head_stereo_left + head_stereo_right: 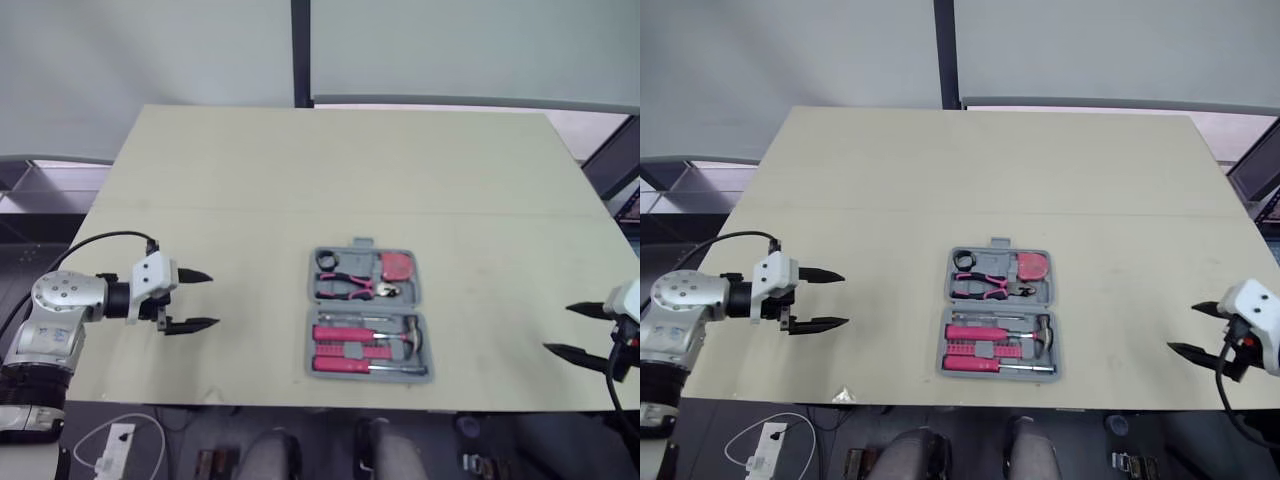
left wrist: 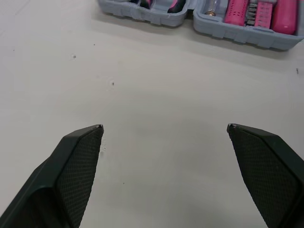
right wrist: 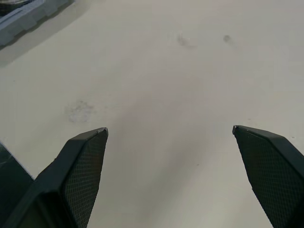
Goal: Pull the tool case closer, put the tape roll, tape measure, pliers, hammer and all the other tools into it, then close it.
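While the table (image 1: 300, 170) takes up most of the frame, the grey tool case (image 1: 365, 305) lies open at lower centre. The left gripper (image 1: 213, 299) at lower left and the right gripper (image 1: 556, 329) at lower right are spread and empty. The hammer (image 1: 410, 333), pliers (image 1: 350, 287), tape measure (image 1: 398, 266) and tape roll (image 1: 327, 261) sit inside the case.

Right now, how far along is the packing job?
Packing looks done: tape roll, pliers, tape measure and hammer lie in the open tool case. Nothing is in hand: left tool and right tool hang open, clear of it. Closing the case is left.
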`<state>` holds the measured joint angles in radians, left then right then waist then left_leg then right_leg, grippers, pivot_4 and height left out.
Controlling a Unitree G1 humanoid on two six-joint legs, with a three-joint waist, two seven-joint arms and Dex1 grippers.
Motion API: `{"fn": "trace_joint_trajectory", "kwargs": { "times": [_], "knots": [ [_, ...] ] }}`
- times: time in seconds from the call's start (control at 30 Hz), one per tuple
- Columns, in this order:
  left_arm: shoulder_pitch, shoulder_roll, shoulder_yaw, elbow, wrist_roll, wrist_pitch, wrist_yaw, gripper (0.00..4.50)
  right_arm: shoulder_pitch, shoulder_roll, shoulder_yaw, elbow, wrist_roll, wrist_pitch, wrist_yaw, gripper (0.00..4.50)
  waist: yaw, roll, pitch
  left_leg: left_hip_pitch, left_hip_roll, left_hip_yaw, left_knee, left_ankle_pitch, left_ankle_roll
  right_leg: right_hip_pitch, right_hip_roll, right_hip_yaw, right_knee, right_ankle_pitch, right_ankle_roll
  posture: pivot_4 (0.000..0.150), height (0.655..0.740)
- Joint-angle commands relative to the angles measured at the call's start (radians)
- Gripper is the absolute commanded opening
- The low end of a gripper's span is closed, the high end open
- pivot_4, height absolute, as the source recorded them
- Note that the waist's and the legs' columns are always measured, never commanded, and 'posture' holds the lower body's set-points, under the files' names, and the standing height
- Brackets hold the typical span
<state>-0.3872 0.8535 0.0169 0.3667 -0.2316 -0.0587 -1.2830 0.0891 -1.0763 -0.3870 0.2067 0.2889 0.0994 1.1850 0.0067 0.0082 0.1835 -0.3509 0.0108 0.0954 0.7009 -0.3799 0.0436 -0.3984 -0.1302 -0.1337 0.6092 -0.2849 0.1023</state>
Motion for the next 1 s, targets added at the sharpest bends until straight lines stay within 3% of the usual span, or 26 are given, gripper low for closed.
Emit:
{"fn": "trace_joint_trajectory", "kwargs": {
  "times": [0.03,0.23,0.37,0.57,0.6,0.7,0.77,0.8,0.83,1.0],
  "knots": [
    [-0.050,-0.063,-0.068,-0.002,0.052,-0.036,0.015,4.50,-0.089,0.056,0.085,-0.011,-0.019,-0.008,-0.030,4.44,-0.004,0.000,0.000,0.000,0.000,0.000,0.000,0.000,0.000,0.000,0.000,0.000,0.000,0.000,0.000,0.150,0.7400],
    [-0.140,-0.194,-0.145,0.063,0.085,-0.094,0.006,4.50,-0.204,0.127,0.237,-0.029,-0.064,0.005,-0.029,4.44,-0.003,0.000,0.000,-0.001,-0.002,0.000,0.001,0.001,0.000,0.000,0.005,-0.002,0.002,0.000,0.000,0.150,0.7400],
    [-0.195,-0.283,-0.221,0.159,0.184,-0.115,0.082,2.70,-0.277,0.172,0.340,0.005,-0.133,-0.001,-0.048,2.63,-0.003,0.000,0.000,-0.002,-0.001,0.000,0.002,0.001,0.000,-0.001,0.005,-0.002,0.002,0.000,0.001,0.150,0.7400],
    [-0.251,-0.362,-0.249,0.249,0.240,-0.143,0.151,2.70,-0.342,0.217,0.406,0.060,-0.173,-0.014,-0.057,2.63,-0.003,0.000,0.000,-0.003,-0.002,-0.001,0.002,0.001,0.001,-0.002,0.005,-0.002,0.002,0.001,0.001,0.150,0.7400],
    [-0.259,-0.372,-0.252,0.260,0.240,-0.149,0.151,2.67,-0.352,0.226,0.415,0.068,-0.175,-0.016,-0.058,2.37,-0.003,0.000,0.000,-0.003,-0.002,0.000,0.002,0.001,0.001,-0.002,0.005,-0.002,0.002,0.001,0.001,0.150,0.7400],
    [-0.276,-0.389,-0.262,0.293,0.253,-0.171,0.153,1.86,-0.374,0.241,0.437,0.084,-0.188,-0.025,-0.056,1.27,-0.004,0.000,0.000,-0.003,-0.002,0.000,0.003,0.002,0.001,-0.002,0.005,-0.002,0.002,0.001,0.001,0.150,0.7400],
    [-0.288,-0.404,-0.268,0.318,0.264,-0.174,0.167,0.87,-0.397,0.258,0.454,0.104,-0.214,-0.032,-0.079,0.23,-0.005,0.000,0.000,-0.003,-0.002,0.000,0.003,0.002,0.001,-0.002,0.005,-0.002,0.002,0.001,0.001,0.150,0.7400],
    [-0.293,-0.411,-0.270,0.329,0.269,-0.175,0.173,0.32,-0.409,0.267,0.462,0.113,-0.224,-0.032,-0.089,0.00,-0.005,0.000,0.000,-0.003,-0.002,0.000,0.003,0.002,0.001,-0.002,0.005,-0.002,0.002,0.001,0.001,0.150,0.7400],
    [-0.296,-0.418,-0.273,0.338,0.274,-0.178,0.177,0.06,-0.419,0.275,0.470,0.121,-0.233,-0.034,-0.098,0.00,-0.005,0.000,0.000,-0.003,-0.002,0.000,0.003,0.002,0.001,-0.002,0.005,-0.002,0.002,0.001,0.001,0.150,0.7400],
    [-0.309,-0.454,-0.279,0.361,0.298,-0.179,0.209,0.06,-0.450,0.316,0.499,0.128,-0.266,-0.033,-0.123,0.00,-0.004,0.000,0.000,-0.003,-0.002,0.000,0.003,0.002,0.001,-0.002,0.005,-0.002,0.002,0.001,0.001,0.150,0.7400]
  ]
}}
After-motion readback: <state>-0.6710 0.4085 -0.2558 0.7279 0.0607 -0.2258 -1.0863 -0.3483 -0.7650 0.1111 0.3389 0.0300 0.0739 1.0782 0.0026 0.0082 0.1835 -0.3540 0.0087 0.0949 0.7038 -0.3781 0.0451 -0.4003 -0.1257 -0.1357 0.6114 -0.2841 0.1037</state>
